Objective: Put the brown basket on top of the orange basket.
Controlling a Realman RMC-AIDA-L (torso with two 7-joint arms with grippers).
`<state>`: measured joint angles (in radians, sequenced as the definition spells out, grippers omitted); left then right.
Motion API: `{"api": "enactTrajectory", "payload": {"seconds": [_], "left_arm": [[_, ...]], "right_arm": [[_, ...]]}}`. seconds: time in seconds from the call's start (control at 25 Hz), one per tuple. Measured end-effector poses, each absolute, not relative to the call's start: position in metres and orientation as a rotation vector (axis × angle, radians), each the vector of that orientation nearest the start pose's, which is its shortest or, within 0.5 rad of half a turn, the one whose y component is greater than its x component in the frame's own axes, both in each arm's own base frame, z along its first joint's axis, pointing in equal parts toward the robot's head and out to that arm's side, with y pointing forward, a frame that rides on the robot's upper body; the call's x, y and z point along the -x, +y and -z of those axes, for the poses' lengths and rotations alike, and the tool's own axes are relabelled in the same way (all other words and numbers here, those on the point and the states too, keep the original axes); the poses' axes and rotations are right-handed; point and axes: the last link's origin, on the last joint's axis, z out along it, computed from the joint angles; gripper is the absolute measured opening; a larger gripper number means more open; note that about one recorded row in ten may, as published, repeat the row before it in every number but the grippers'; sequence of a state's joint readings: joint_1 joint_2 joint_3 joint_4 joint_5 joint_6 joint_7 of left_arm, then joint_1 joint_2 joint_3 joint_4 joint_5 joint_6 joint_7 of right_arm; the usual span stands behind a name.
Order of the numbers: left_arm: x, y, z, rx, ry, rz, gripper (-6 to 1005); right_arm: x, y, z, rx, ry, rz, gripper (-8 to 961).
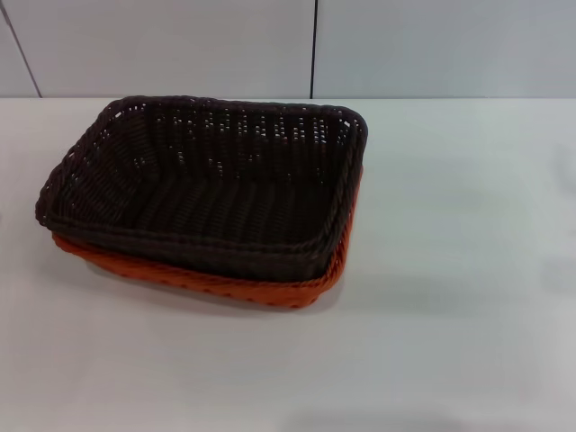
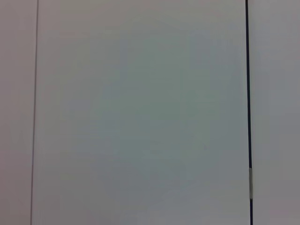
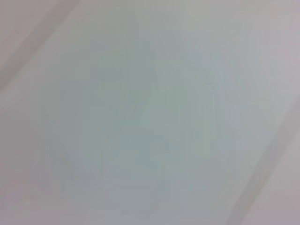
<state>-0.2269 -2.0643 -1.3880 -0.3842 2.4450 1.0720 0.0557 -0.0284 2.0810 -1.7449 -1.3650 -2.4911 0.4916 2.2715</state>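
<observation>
The brown basket (image 1: 207, 180) sits nested on top of the orange basket (image 1: 270, 290) on the white table, left of centre in the head view. Only the orange basket's near and right rim shows under the brown one. The brown basket is upright and holds nothing. Neither gripper nor arm shows in the head view. The left wrist view and the right wrist view show only pale flat surface, with no basket and no fingers.
The white table (image 1: 450, 270) stretches around the stacked baskets. A pale panelled wall (image 1: 405, 45) with a dark vertical seam (image 1: 314, 49) runs behind the table's far edge. A dark seam (image 2: 248, 93) also shows in the left wrist view.
</observation>
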Motion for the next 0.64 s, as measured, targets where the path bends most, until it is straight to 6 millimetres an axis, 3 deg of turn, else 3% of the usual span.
{"api": "enactTrajectory", "payload": {"seconds": [0.04,0.08,0.12,0.2,0.28,0.48,0.64], "left_arm": [[0.384,0.3,-0.053,1.173,-0.595,0.533,798],[0.384,0.3,-0.053,1.173,-0.595,0.533,798],[0.384,0.3,-0.054,1.172,-0.594,0.533,798],[0.384,0.3,-0.054,1.171,-0.594,0.534,798],[0.386,0.3,-0.055,1.162,-0.597,0.532,798],[0.386,0.299,-0.054,1.162,-0.599,0.532,798],[0.386,0.297,-0.054,1.162,-0.601,0.532,798]], "right_arm": [[-0.255,0.332,-0.092,1.276,0.215,-0.346,784],[-0.255,0.332,-0.092,1.276,0.215,-0.346,784],[-0.273,0.325,-0.091,1.166,0.316,-0.438,784],[-0.283,0.321,-0.089,1.127,0.368,-0.484,784],[-0.316,0.31,-0.077,1.046,0.514,-0.646,784],[-0.326,0.3,-0.06,1.049,0.465,-0.663,784],[-0.327,0.295,-0.057,1.034,0.45,-0.669,784]]}}
